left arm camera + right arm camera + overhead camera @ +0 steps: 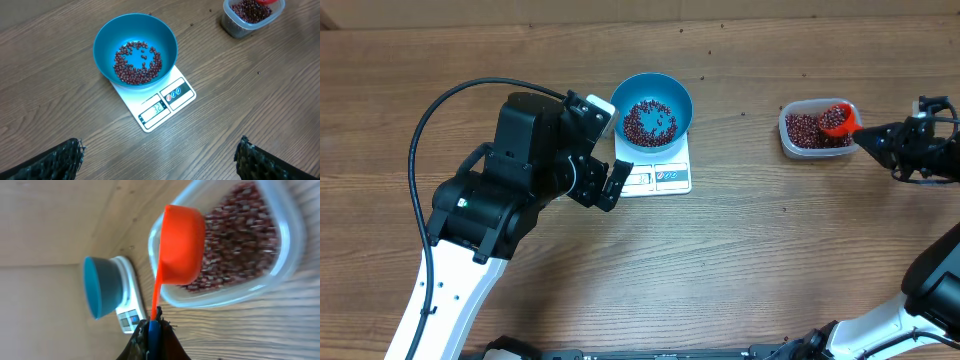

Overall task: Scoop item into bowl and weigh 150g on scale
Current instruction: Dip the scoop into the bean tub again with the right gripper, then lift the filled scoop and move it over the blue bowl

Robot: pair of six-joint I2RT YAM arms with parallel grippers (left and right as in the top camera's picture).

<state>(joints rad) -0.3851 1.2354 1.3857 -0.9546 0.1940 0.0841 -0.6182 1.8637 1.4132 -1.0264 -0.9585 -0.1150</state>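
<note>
The blue bowl [682, 95] stands on the white scale [665, 178] with a thin layer of red-brown beans [648, 122] in its bottom. My left gripper [605, 180] hovers open and empty just left of the scale; the left wrist view shows its fingers [65, 157] wide apart, the bowl [107, 40] and the scale [165, 102] ahead. My right gripper [154, 325] is shut on the handle of an orange scoop [182, 245]. Loaded with beans, the scoop [837, 120] hangs over the clear tub [786, 135] at the right.
The clear plastic tub [240, 297] holds a heap of beans [240, 245]. A few stray beans lie on the wooden table behind the bowl. The left arm's black body and cable fill the table's left middle.
</note>
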